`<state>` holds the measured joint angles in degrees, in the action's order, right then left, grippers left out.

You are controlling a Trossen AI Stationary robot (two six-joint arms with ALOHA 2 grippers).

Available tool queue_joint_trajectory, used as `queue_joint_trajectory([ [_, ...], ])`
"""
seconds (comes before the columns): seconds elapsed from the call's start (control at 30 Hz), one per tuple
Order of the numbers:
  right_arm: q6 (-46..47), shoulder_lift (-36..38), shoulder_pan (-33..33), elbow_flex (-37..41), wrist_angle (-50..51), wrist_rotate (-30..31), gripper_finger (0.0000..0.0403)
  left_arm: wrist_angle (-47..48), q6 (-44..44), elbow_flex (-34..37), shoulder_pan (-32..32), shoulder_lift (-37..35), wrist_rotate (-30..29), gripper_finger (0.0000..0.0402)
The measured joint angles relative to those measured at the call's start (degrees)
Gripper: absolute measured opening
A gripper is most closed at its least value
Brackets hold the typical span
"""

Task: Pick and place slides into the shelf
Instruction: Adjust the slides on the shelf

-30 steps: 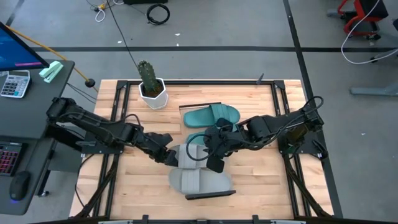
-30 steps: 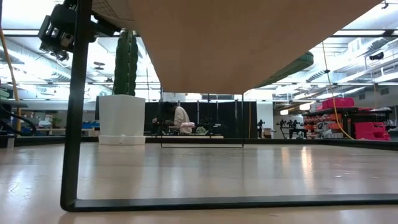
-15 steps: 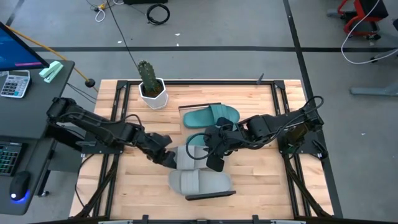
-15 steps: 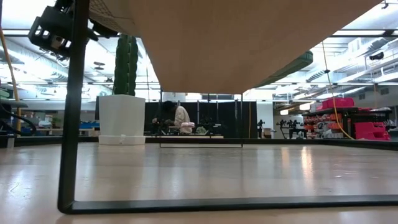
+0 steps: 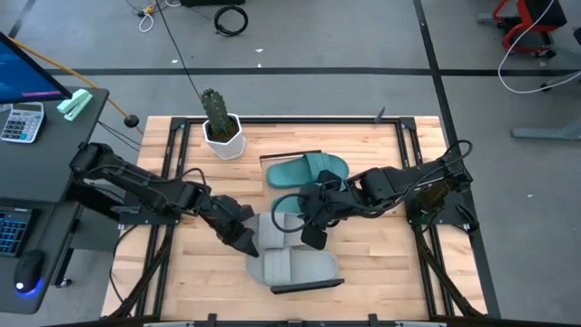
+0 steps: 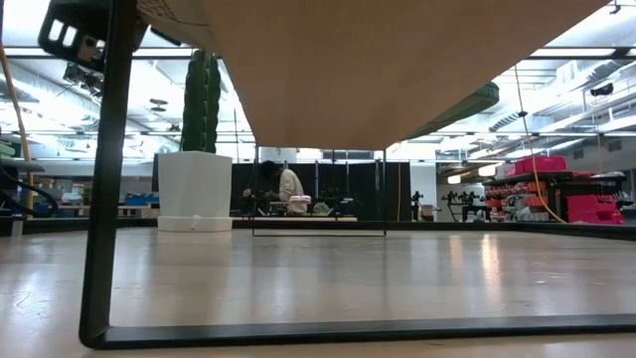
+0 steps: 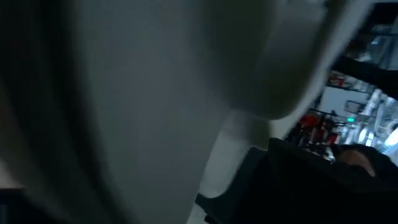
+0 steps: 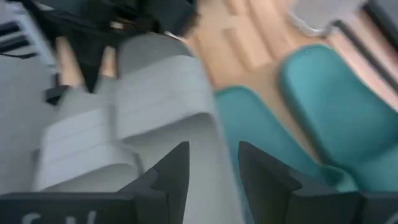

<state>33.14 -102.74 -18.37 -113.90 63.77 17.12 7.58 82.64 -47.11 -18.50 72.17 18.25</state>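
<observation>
The shelf (image 5: 307, 286) stands raised on black legs in the middle of the table; the low view looks under its pale board (image 6: 378, 70). On it lie a teal slide (image 5: 310, 170) at the far end and a grey slide (image 5: 295, 267) at the near end. Between them are a second grey slide (image 5: 275, 229) and a second teal slide (image 8: 323, 112), which shows in the high view only as a teal edge under the right arm. My left gripper (image 5: 243, 239) is at that grey slide's left end. My right gripper (image 8: 212, 163) is closed on that grey slide's edge, beside the second teal slide. My left gripper reaches the second grey slide's left end (image 5: 254, 236) slanting down from the table's left. The slide's grey surface (image 7: 155, 93) fills its wrist view and hides the fingers. I cannot tell whether they touch or clasp it. The slide lies on the shelf.
A potted cactus (image 5: 221, 127) stands at the far left of the table. The shelf's black leg (image 6: 99, 199) stands close to the low camera. A desk with a calculator (image 5: 20, 123) is off the table's left. A person (image 6: 288, 187) sits far behind.
My left gripper has turned at the wrist and gone a little toward the table's near edge along the grey slide's end. In the low view the shelf's black leg has shifted a little to the left. My right gripper has kept still.
</observation>
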Motion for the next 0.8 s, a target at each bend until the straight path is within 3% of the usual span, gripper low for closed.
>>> queue_joint_trajectory([
  [0.17,5.61,0.92,0.46,-0.03,6.37,6.9,0.0144,-0.49,-0.08,-0.03,0.02,-0.17,-1.06,0.0284],
  [0.3,11.99,2.03,2.15,-0.03,12.64,8.59,0.0144,-0.57,-0.05,-0.02,-0.39,-0.17,-1.22,0.0284],
  [0.57,7.06,2.3,7.18,-0.05,7.01,-3.77,0.0144,-0.77,0.22,-0.02,-0.36,-0.19,-0.06,0.0284],
  [0.8,0.6,2.14,12.06,-0.03,5.18,-11.0,0.014,-0.84,0.1,-0.02,-0.24,-0.19,-0.47,0.0284],
])
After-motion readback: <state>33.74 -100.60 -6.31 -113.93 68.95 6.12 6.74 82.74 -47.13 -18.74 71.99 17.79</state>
